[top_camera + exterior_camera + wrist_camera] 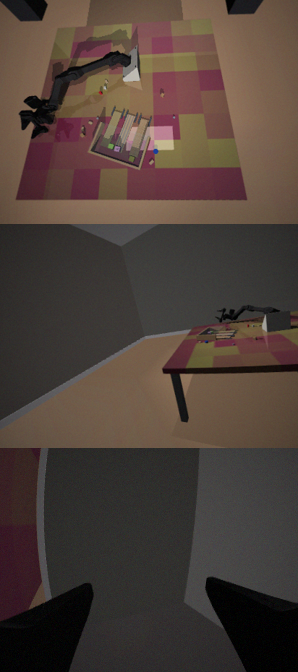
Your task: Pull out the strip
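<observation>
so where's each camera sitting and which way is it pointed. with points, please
Top: high above the table, looking down on the open box (115, 160) (206, 339) and its strips; the whole arm shows, tool (27, 126) (218, 315) (149, 587) included.
Exterior: off beyond a table corner, looking across the tabletop toward the walls; arm and tool appear small at right.
Wrist: on the arm near the tool, facing mostly walls, a bit of table at left; only two dark fingers show.
Shared: top and exterior both show the box, strips and arm.
</observation>
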Action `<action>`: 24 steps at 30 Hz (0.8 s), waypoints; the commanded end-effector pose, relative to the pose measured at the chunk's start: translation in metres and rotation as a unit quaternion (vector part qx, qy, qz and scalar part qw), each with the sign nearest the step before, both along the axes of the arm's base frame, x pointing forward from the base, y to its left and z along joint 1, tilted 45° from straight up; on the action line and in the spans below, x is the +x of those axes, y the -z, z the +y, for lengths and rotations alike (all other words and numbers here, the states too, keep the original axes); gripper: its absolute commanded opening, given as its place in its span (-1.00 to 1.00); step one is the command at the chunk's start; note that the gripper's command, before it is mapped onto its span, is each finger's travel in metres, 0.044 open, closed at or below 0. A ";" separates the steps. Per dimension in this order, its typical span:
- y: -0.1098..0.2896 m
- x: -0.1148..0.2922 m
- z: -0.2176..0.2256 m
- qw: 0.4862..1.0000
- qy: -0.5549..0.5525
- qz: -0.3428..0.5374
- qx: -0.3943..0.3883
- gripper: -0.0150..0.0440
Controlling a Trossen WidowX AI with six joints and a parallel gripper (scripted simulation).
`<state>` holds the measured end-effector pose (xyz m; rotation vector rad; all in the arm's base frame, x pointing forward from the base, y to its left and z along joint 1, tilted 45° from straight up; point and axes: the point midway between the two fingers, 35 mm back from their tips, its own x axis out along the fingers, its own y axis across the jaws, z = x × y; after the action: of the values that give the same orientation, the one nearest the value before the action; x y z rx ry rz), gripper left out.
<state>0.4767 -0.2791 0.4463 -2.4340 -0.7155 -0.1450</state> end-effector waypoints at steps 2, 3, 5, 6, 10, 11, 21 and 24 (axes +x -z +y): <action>0.000 0.008 0.008 1.000 -0.003 0.007 0.029 0.86; 0.000 0.018 0.018 0.998 -0.007 0.016 0.064 0.86; 0.004 0.041 0.043 0.988 -0.015 0.040 0.149 0.86; 0.007 0.051 0.056 0.980 -0.018 0.054 0.189 0.86; 0.023 0.081 0.105 0.940 -0.024 0.108 0.323 0.86; 0.029 0.088 0.120 0.925 -0.023 0.124 0.358 0.86; 0.127 0.099 0.271 0.729 0.042 0.276 0.625 0.86; 0.162 0.080 0.310 0.667 0.077 0.305 0.675 0.86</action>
<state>0.5766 -0.0033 0.3137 -1.0567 -0.0794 0.0764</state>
